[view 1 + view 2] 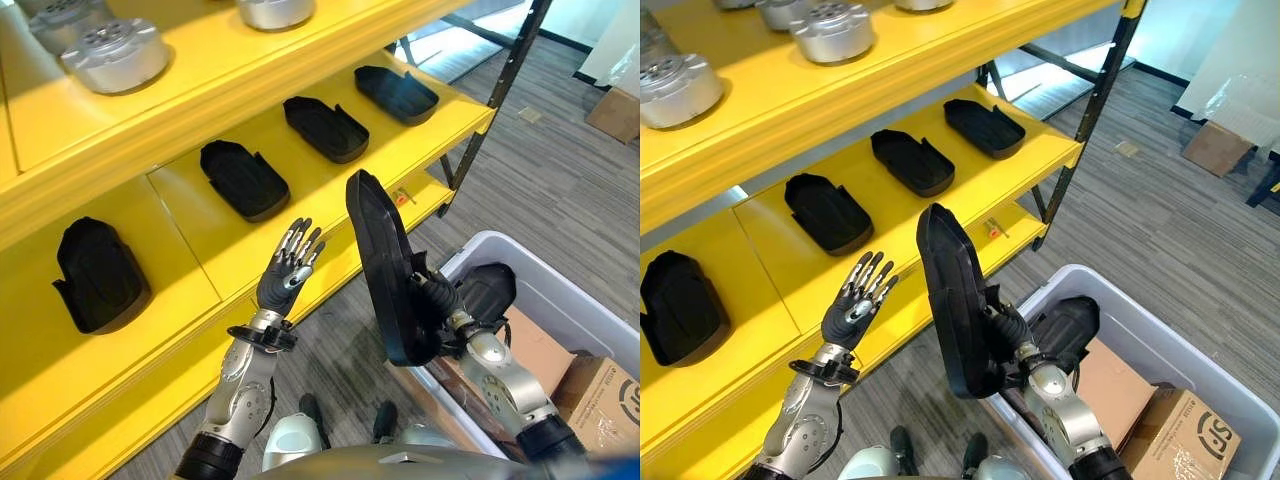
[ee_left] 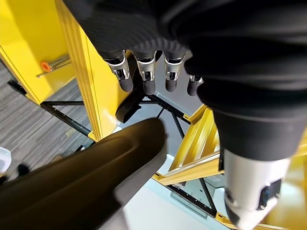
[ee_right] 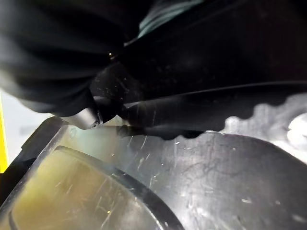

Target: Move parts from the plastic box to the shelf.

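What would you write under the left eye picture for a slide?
Right hand lifts a black part from the plastic box toward the yellow shelf; left hand open.

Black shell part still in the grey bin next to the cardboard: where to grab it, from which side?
Judging by its pose, take the black part in the bin by its raised upper edge, coming down from above through the open top of the grey plastic box. The box wall and the cardboard box block side approaches. The right hand already holds another black part.

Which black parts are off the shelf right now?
The black part gripped upright in the right hand, above the plastic box; and another one in the box; four others lie flat on the yellow shelf.
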